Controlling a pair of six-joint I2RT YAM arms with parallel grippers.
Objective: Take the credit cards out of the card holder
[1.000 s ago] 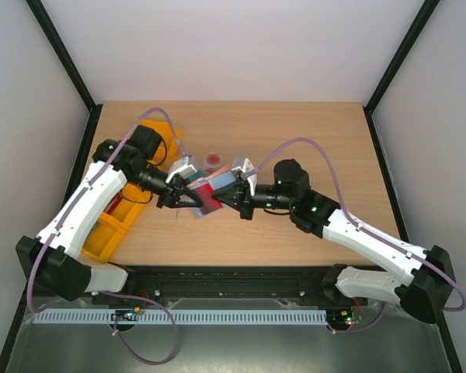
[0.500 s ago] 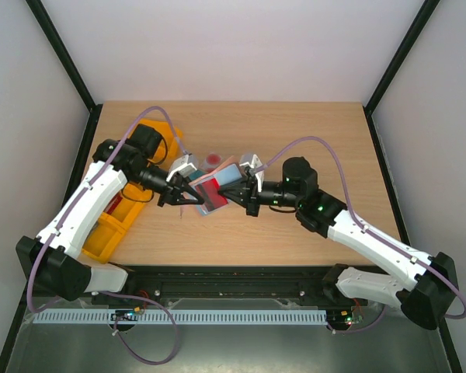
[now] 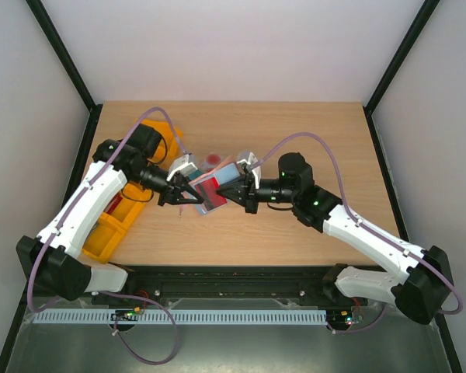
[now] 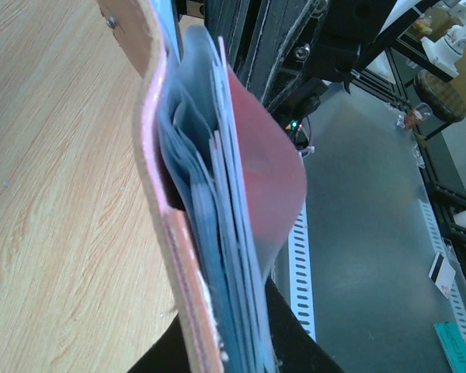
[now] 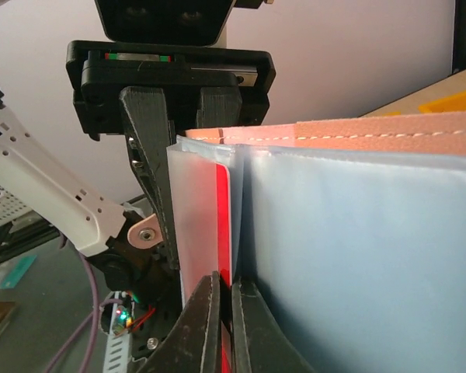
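Gripping the card holder (image 3: 210, 192) from both sides, the two arms meet over the middle of the counter (image 3: 311, 132). Holder is open, stands on edge between the wrists, and looks lifted clear of the wood.

Left jaws: clamped on the holder's left edge. One black finger (image 5: 149, 183) lies flat against the outermost clear sleeve; the other is behind the reddish-brown cover. Left wrist view is edge-on: brown cover (image 4: 179, 256) on the left, a fanned stack of grey-blue sleeves (image 4: 217, 233) right beside it, and the closing tab (image 4: 132, 31) with a metal stud at the far end.

Right jaws: fingers (image 5: 206, 334) all but touching, pinched on the near edge of a red sheet (image 5: 223, 225) that sits between two translucent sleeves. Can't tell whether the red piece is a card or a pocket leaf. From the left wrist it bows out to the right of the sleeve stack.

Clear round container (image 3: 212, 161) with something red in it stands on the counter just behind the holder, partly hidden by it and by the left wrist.

Orange bins (image 3: 109, 229) sit along the counter's left edge, partly under the left arm, well apart from the holder.
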